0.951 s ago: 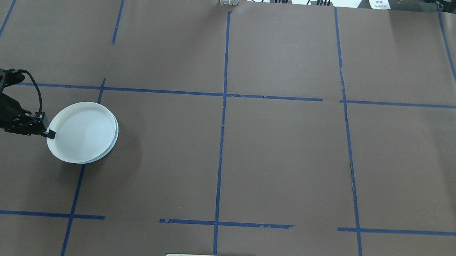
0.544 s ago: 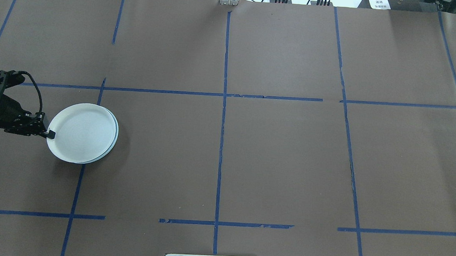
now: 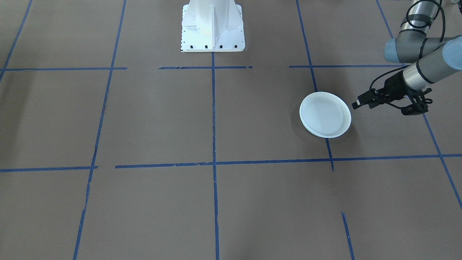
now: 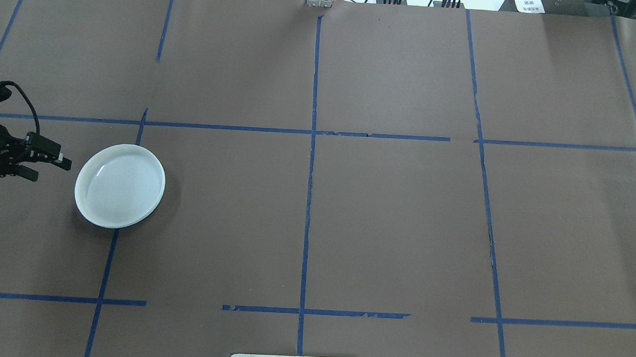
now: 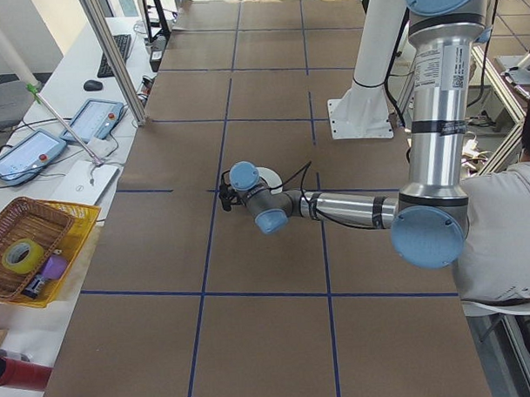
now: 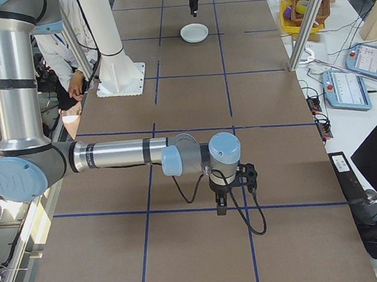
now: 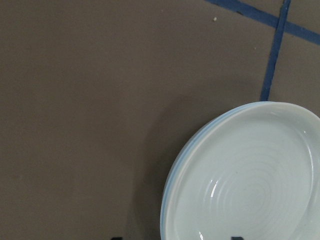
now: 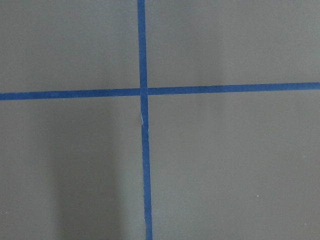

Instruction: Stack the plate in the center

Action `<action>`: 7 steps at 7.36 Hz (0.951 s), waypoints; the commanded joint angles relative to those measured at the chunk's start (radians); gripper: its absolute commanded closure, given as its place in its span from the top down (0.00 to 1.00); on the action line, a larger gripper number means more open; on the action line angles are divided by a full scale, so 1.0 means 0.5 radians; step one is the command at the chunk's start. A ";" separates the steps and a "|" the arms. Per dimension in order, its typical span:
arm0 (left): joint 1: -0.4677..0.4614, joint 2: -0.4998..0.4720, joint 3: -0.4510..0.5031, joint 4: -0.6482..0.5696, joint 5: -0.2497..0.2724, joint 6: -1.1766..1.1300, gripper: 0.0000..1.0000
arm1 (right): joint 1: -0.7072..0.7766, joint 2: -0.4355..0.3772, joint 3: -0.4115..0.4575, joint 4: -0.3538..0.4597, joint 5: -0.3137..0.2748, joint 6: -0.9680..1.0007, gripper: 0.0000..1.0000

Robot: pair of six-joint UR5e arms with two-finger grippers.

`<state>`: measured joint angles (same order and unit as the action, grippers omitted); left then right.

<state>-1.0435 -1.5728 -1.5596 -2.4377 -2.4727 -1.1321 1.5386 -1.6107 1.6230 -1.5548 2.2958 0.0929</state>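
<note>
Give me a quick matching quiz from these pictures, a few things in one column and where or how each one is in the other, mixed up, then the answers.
Things:
1. ringed top plate
2. left gripper
3. right gripper
4. wicker basket

Place or state:
A. over a crossing of blue tape lines, far from any plate
B. lying on a bluish plate beneath it
C. open, beside the stack, not touching it
D. on a yellow tray off the table's end, holding a tape roll

Pairs: 1-B, 2-C, 3-A, 4-D
</note>
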 commanded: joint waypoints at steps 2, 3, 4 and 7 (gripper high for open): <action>-0.345 0.133 -0.016 0.326 0.036 0.819 1.00 | 0.000 0.000 0.003 0.002 -0.002 0.001 1.00; -0.461 0.130 -0.068 0.638 0.192 1.190 1.00 | 0.000 0.000 0.000 -0.001 0.001 0.001 1.00; -0.636 0.127 -0.193 1.082 0.309 1.616 1.00 | 0.000 0.000 0.000 -0.001 0.001 0.001 1.00; -1.018 0.117 -0.421 1.917 0.561 2.386 1.00 | 0.000 0.000 0.000 -0.001 0.001 0.001 1.00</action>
<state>-1.5055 -1.5183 -1.7421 -1.5986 -2.2147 -0.0553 1.5386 -1.6107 1.6230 -1.5555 2.2957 0.0936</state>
